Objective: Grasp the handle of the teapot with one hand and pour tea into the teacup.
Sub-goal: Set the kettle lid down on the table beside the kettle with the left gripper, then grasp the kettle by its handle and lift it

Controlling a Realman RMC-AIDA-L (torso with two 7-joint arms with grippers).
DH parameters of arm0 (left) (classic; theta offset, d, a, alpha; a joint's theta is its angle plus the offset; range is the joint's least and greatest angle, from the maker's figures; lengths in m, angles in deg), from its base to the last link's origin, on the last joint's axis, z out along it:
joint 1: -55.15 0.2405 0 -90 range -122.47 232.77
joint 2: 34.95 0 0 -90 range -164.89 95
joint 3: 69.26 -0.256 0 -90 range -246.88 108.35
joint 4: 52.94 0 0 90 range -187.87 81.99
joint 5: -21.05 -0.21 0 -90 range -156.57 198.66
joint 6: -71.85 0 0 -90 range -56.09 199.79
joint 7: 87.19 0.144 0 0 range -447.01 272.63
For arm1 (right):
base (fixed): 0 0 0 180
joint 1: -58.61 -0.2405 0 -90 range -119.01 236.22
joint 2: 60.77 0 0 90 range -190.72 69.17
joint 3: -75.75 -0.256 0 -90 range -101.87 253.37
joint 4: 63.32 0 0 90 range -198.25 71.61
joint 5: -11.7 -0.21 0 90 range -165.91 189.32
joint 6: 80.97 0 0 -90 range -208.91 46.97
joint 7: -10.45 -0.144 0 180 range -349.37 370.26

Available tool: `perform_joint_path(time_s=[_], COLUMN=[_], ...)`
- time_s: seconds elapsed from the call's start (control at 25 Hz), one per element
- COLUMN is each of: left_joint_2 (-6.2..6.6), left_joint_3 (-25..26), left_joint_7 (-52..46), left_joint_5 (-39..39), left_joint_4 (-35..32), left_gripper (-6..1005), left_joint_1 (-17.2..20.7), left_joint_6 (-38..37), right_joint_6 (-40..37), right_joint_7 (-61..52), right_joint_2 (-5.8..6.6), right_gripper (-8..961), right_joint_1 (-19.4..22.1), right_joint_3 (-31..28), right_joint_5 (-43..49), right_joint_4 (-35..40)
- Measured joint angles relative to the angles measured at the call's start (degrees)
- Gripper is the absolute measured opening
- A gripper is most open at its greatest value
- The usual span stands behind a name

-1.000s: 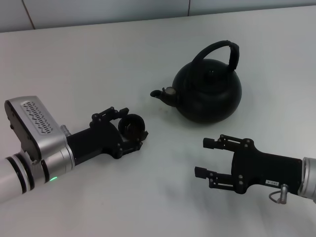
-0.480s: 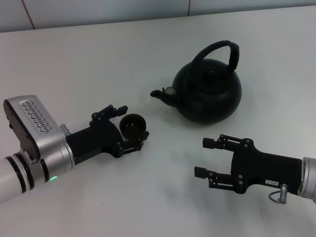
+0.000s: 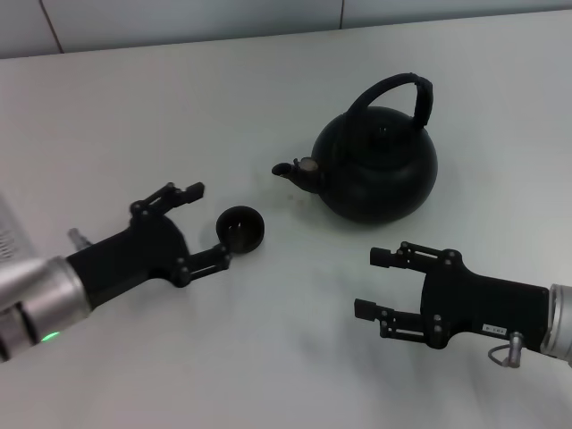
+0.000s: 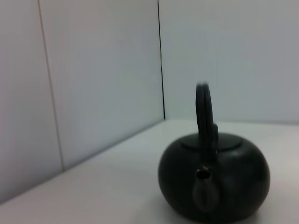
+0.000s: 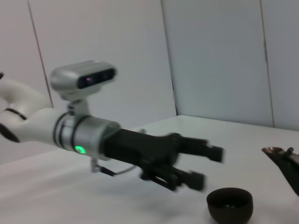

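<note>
The matte-black teapot (image 3: 375, 170) stands on the white table, right of centre, with its spout (image 3: 299, 168) turned toward the left. Its arched handle (image 3: 398, 88) stands upright over the lid. The small dark teacup (image 3: 241, 228) sits upright on the table, in front of the spout and to its left. My left gripper (image 3: 210, 224) is open just left of the cup, with its fingers clear of it. My right gripper (image 3: 369, 283) is open and empty, low over the table in front of the teapot. The left wrist view faces the teapot (image 4: 215, 186) and handle (image 4: 205, 112) spout-on. The right wrist view shows the left gripper (image 5: 210, 167) beside the teacup (image 5: 230, 204).
The white table (image 3: 268, 89) meets a pale panelled wall (image 3: 179, 18) at the back. Apart from the teapot, the cup and my two arms, nothing stands on it.
My left gripper, which was closed around the teacup, opened and pulled back to the left, leaving the cup standing on the table. The right arm and teapot have barely moved.
</note>
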Motion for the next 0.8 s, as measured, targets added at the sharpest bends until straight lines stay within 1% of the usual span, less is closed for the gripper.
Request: perform_joint_path(time_s=[0.04, 0.08, 0.12, 0.16, 0.2, 0.28, 0.32, 0.36, 0.44, 0.48, 0.52, 0.56, 0.64, 0.8], left_joint_2=[0.00, 0.05, 0.05, 0.13, 0.13, 0.21, 0.21, 0.49, 0.49, 0.86, 0.86, 3.04, 3.30, 3.34], left_joint_3=[0.0, -0.1, -0.1, 0.0, 0.0, 0.1, 0.1, 0.2, 0.2, 0.1, 0.1, -0.2, -0.2, -0.5], left_joint_7=[0.0, -1.5, -1.5, -2.2, -2.2, -3.4, -3.4, -4.9, -4.9, -6.0, -6.0, -7.7, -8.0, -8.2], left_joint_5=[0.0, 0.0, 0.0, 0.0, 0.0, 0.1, 0.1, 0.1, 0.1, 0.1, 0.1, 0.2, 0.1, -0.3], left_joint_4=[0.0, -5.0, -5.0, -8.1, -8.1, -11.5, -11.5, -13.8, -13.8, -15.0, -15.0, -15.4, -15.6, -16.0], left_gripper=[863, 863, 863, 863, 864, 864, 864, 864, 864, 864, 864, 864, 864, 864], left_joint_1=[0.0, 3.4, 3.4, 5.7, 5.7, 7.9, 7.9, 9.3, 9.3, 10.4, 10.4, 12.4, 12.7, 12.8], left_joint_6=[0.0, -7.4, -7.4, -12.1, -12.1, -16.5, -16.5, -19.4, -19.4, -21.0, -21.0, -25.1, -25.6, -25.9], right_joint_6=[0.0, 0.0, 0.0, 0.0, 0.0, 0.1, 0.2, 0.2, 0.3, 0.3, 0.3, 0.3, 0.3, 0.4], right_joint_7=[0.0, -0.1, -0.1, -0.1, -0.1, -0.2, -0.2, -0.2, -0.2, -0.2, -0.2, -0.2, -0.3, -0.3], right_joint_2=[0.00, 0.00, 0.00, 0.00, 0.00, 0.00, 0.00, 0.00, 0.00, 0.00, 0.00, 0.00, -0.01, -0.08], right_gripper=[737, 737, 737, 737, 737, 737, 737, 737, 737, 737, 737, 737, 737, 737], right_joint_1=[0.0, 0.0, 0.0, 0.0, 0.0, 0.1, 0.1, 0.1, 0.2, 0.2, 0.2, 0.2, 0.3, 0.6], right_joint_3=[0.0, 0.0, 0.0, 0.0, 0.0, 0.0, 0.0, 0.0, 0.0, 0.0, 0.0, 0.0, 0.0, 0.0], right_joint_5=[-0.1, -0.3, -0.3, -0.5, -0.5, -0.7, -0.8, -0.8, -0.9, -1.0, -1.0, -1.0, -1.0, -1.5], right_joint_4=[0.0, 0.1, 0.1, 0.1, 0.1, 0.0, -0.1, -0.1, -0.1, -0.1, -0.1, -0.1, -0.1, -0.2])
